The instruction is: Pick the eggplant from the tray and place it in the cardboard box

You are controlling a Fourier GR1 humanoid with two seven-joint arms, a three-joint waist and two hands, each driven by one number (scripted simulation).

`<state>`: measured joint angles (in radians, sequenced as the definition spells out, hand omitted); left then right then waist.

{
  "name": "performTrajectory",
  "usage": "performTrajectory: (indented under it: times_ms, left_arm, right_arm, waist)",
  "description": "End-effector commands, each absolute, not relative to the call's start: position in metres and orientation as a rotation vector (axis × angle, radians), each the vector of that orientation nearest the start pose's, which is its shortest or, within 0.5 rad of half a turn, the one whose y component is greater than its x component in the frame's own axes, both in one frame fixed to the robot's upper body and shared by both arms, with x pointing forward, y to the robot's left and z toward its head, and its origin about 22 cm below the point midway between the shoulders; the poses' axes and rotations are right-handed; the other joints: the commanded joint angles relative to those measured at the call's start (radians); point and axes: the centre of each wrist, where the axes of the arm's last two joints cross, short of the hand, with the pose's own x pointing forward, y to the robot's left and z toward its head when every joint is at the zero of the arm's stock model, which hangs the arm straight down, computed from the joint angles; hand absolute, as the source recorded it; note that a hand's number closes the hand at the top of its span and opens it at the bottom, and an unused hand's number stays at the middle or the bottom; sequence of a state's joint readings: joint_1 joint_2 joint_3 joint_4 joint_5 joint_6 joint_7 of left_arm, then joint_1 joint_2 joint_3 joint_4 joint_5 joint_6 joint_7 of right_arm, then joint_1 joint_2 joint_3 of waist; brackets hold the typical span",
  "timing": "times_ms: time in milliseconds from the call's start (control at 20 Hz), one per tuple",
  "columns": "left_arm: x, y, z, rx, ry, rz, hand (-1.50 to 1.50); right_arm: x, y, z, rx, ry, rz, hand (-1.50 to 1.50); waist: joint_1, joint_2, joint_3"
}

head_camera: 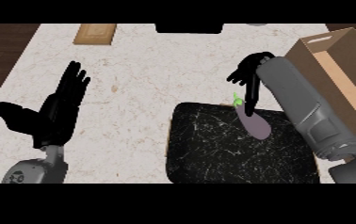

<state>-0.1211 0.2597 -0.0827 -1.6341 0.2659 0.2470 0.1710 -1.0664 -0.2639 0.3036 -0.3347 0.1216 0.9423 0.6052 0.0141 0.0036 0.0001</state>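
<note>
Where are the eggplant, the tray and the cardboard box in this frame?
eggplant (257, 124): head view, on its purple body, below the right hand.
tray (215, 157): head view, on a bare part of its dark marbled surface.
cardboard box (313, 58): head view, on its brown outer wall at the right edge.

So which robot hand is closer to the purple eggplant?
Right. The right robot hand pinches the eggplant near its green stem, over the black tray. The left robot hand rests open, far off to the left.

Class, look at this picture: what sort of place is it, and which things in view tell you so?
Probably a kitchen counter: a pale speckled worktop, an eggplant over a dark tray, and a wooden board near the far edge.
</note>
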Motion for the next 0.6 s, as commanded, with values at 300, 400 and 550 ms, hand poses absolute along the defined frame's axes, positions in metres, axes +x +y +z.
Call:
performTrajectory:
  times_ms: [300,400,550]
  left_arm:
    - [0.253,0.243,0.071,0.046,-1.554,0.112,0.00]
    - [0.267,0.259,0.059,0.074,-1.543,0.111,0.00]
    - [0.255,0.253,0.045,0.065,-1.543,0.103,0.00]
  right_arm:
    - [0.442,-0.200,0.058,0.005,-0.259,1.308,-1.50]
    - [0.434,-0.179,0.044,0.015,-0.256,1.326,-1.50]
    - [0.430,-0.189,0.035,0.023,-0.237,1.316,-1.50]
  waist:
    - [0.001,-0.001,0.000]
    - [-0.007,-0.002,0.000]
    - [-0.003,-0.001,0.000]
